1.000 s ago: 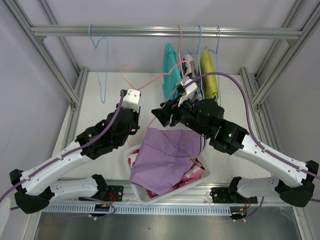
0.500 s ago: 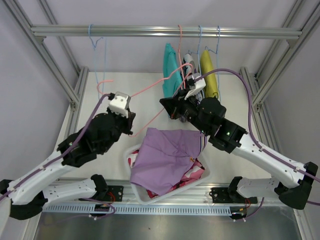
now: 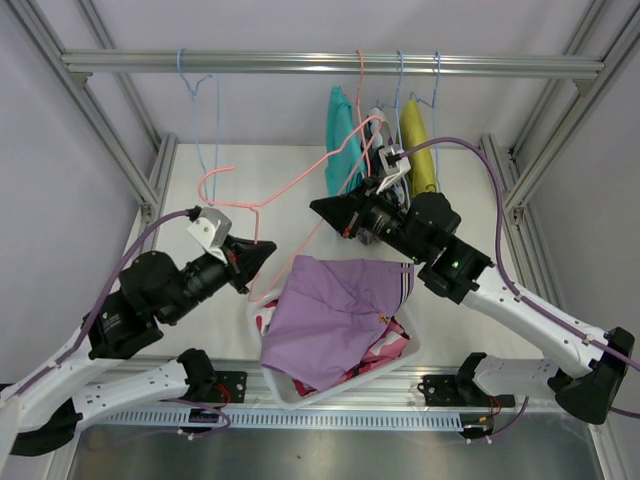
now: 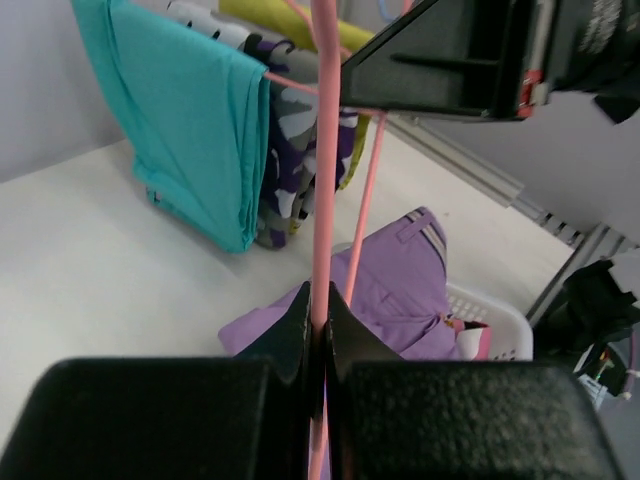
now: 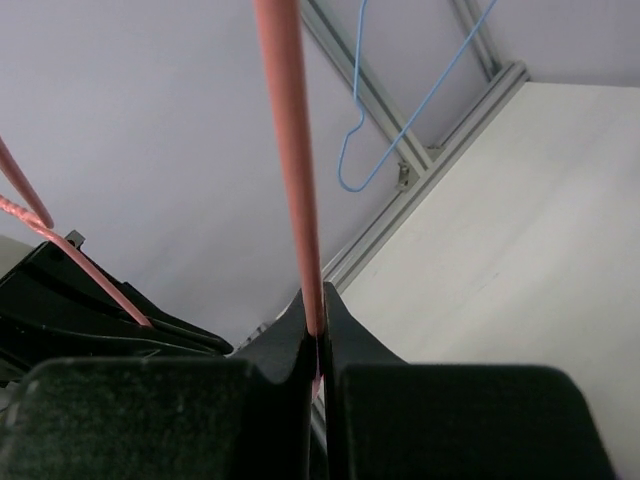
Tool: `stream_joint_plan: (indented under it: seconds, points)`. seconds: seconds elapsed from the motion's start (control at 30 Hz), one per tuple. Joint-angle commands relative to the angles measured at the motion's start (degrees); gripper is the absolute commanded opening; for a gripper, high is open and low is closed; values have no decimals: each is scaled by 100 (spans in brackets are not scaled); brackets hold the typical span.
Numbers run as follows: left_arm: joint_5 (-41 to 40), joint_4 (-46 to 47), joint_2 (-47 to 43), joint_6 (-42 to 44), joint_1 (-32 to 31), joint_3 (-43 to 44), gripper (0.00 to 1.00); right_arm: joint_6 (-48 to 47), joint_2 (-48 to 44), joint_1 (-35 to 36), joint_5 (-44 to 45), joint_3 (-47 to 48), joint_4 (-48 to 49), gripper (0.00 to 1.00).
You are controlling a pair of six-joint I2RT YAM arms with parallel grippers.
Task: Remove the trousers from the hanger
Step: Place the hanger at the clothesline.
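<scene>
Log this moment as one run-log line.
left gripper: shut on pink wire hanger | right gripper: shut on same hanger | lilac cloth shorts: in white plastic basket | teal cloth shorts: hanging, not yet removed

You have a pink hanger (image 4: 322, 180) of smooth coated wire, soft matt cloth in the lilac shorts (image 3: 320, 320) and teal shorts (image 4: 200, 130), a white plastic basket (image 4: 492, 312) with slight sheen, a brushed metal rail (image 3: 300, 63), matt black plastic on the left gripper (image 4: 322, 300).
</scene>
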Motion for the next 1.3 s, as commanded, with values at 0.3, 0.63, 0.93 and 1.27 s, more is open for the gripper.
stream_joint_plan:
  seconds: [0.3, 0.63, 0.93, 1.27]
  points:
    - [389, 1090, -764, 18, -5, -40, 1, 904, 763, -322, 215, -317, 252, 0]
    - [714, 1196, -870, -52, -5, -92, 1, 790, 1921, -374, -285, 551, 200, 0]
    - [855, 1213, -773, -148, -5, -118, 1, 807, 3040, -383, -884, 2055, -187, 0]
    - [1083, 1248, -536, -298, -5, -119, 1, 992, 3541, -365, -1464, 2214, 103, 0]
